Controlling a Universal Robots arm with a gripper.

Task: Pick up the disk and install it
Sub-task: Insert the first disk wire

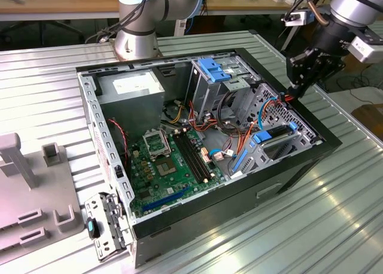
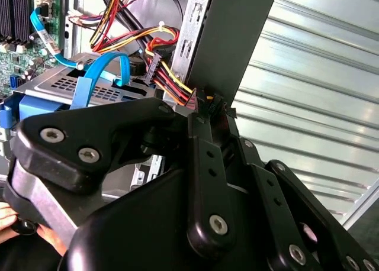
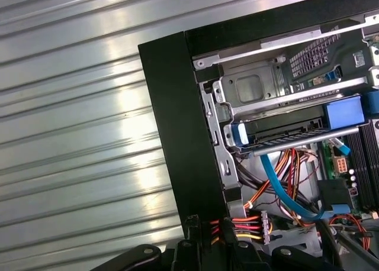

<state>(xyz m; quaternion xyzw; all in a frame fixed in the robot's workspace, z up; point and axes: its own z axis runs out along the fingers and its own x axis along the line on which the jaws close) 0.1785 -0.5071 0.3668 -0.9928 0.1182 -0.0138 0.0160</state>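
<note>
Exterior view: the gripper [image 1: 293, 91] is part open around the power cable [image 3: 241, 226] at the rim of the computer case [image 1: 323, 143], probably to connect the disk [image 1: 276, 134], which sits in its drive bay [image 1: 286, 149].

Bright glare on ribbed table [image 3: 77, 117]

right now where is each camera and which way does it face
exterior view: off the arm, looks down into the open black metal computer case; grey arm base and black gripper show
second wrist view: on the wrist, looks past the gripper at the case wall
first wrist view: on the wrist, faces the blue-railed dark-grey disk
all three show gripper and case
</note>
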